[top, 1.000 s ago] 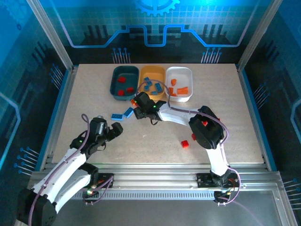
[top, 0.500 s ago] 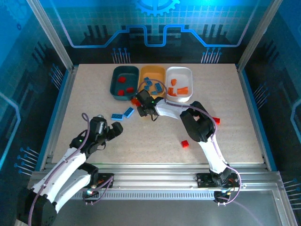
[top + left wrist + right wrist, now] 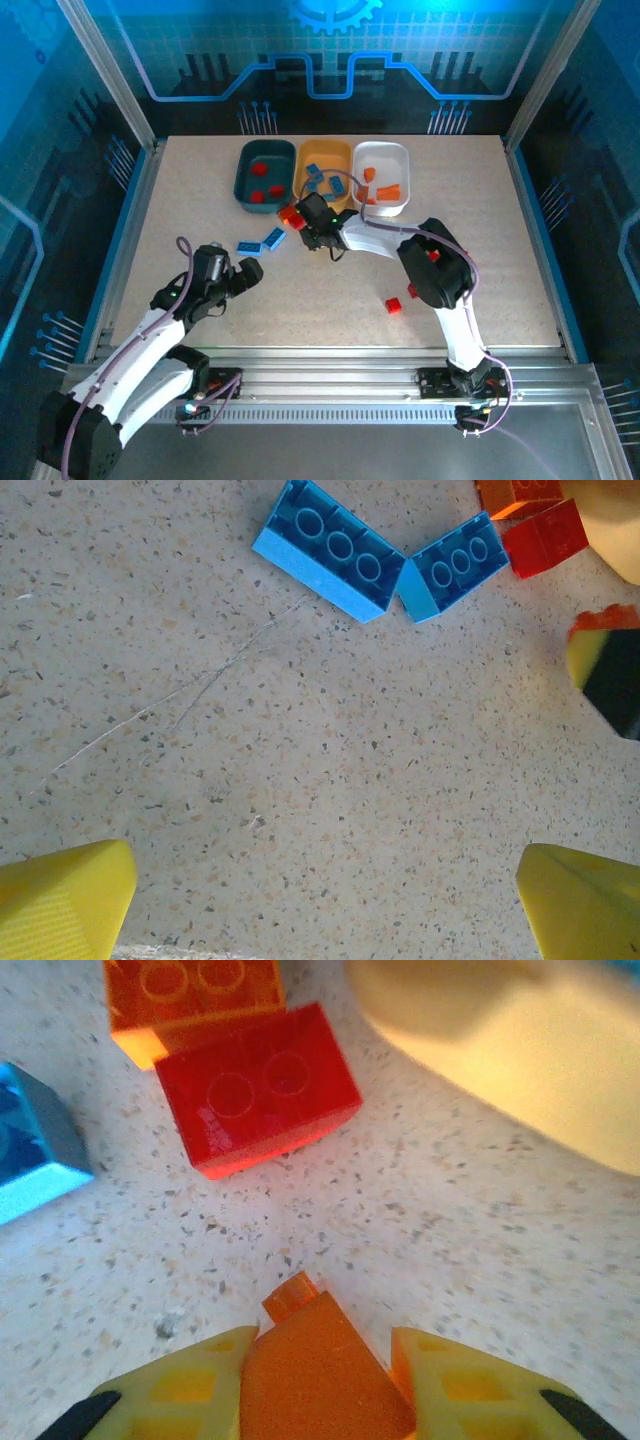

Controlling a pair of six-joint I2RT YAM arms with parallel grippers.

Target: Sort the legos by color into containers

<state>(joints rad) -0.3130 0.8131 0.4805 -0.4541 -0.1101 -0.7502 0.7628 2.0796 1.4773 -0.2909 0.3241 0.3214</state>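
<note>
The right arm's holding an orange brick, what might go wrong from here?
The orange brick looks tilted in the right pincer, so it may slip on lifting. The red brick lies close ahead and could get knocked. The yellow tray, holding blue bricks, stands beside; an early drop would missort.
</note>
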